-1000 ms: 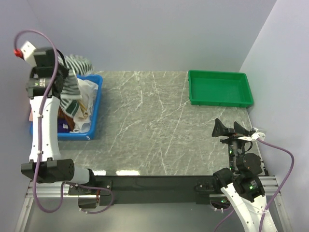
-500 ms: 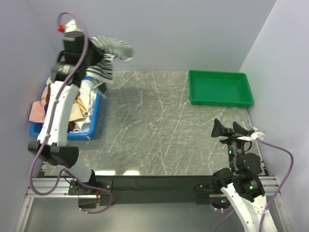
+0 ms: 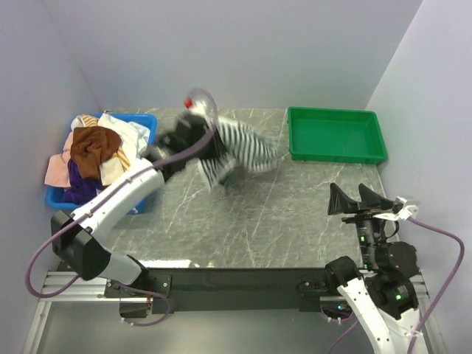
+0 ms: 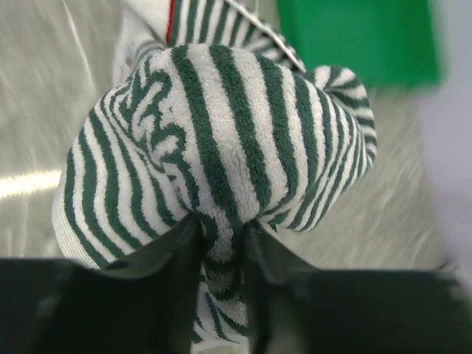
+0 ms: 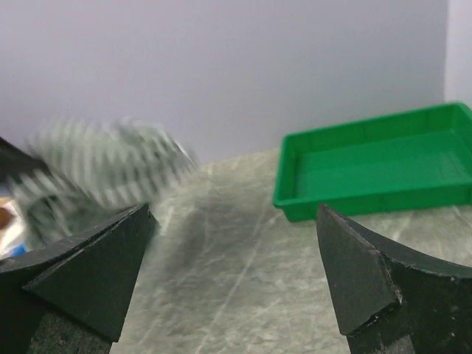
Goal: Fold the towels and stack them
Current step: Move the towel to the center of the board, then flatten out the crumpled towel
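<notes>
A green-and-white striped towel (image 3: 242,150) hangs bunched over the middle of the table, blurred by motion. My left gripper (image 3: 210,147) is shut on it; in the left wrist view the striped towel (image 4: 221,125) is pinched in a fold between the dark fingers (image 4: 177,258) of that gripper (image 4: 221,236). More towels lie heaped in the blue bin (image 3: 140,118) at the left: brown (image 3: 94,141), pink (image 3: 59,168), white (image 3: 125,133) and purple (image 3: 77,184). My right gripper (image 3: 354,199) stands open and empty near the table's right front; the blurred striped towel (image 5: 103,162) is off to its left.
A green tray (image 3: 335,155) with nothing in it sits at the back right, also seen as the green tray (image 5: 369,199) and the green tray (image 4: 354,29). The marble tabletop (image 3: 280,214) stretches between bin and tray. Walls close in the left, back and right sides.
The left arm has swung from above the blue bin rightward and down over the middle of the table, carrying the striped towel. The right arm has barely shifted.
</notes>
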Robot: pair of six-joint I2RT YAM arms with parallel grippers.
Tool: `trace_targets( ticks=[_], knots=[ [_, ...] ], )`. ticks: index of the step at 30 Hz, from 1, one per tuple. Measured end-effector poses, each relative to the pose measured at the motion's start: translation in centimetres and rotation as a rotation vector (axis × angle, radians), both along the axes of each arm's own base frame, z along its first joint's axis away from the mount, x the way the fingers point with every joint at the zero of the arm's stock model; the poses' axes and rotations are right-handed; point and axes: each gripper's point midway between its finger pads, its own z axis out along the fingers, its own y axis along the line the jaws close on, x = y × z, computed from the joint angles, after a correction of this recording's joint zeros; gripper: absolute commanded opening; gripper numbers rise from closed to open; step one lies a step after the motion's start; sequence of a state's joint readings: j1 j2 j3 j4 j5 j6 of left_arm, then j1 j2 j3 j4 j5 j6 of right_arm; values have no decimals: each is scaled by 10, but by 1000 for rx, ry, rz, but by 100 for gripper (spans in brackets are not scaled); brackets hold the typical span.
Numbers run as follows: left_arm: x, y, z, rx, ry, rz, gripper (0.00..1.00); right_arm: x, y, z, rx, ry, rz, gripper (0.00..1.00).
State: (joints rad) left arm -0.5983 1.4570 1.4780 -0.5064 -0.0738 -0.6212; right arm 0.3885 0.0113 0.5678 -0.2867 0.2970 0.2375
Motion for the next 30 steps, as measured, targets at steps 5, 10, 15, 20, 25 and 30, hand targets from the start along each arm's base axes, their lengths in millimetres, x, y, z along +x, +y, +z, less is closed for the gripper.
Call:
trace_targets(
  ticks=[5, 10, 15, 20, 25, 30],
  knots=[
    [-98, -47, -108, 151, 156, -238, 70, -1, 22, 30, -45, 16, 120, 100],
    [-156, -48, -127, 150, 171, -321, 87, 39, 76, 4, -127, 251, 316, 100],
    [-121, -6, -88, 11, 107, -114, 87, 65, 136, -63, -218, 545, 489, 100],
    [-76, 62, -119, -50, 181, 131, 81, 60, 207, -117, -400, 740, 629, 91],
    [-84, 81, -184, -47, 362, 179, 81, 47, 264, -165, -555, 849, 704, 80],
    [-93, 80, -208, -64, 435, 173, 80, 17, 310, -206, -714, 914, 769, 75]
  ],
)
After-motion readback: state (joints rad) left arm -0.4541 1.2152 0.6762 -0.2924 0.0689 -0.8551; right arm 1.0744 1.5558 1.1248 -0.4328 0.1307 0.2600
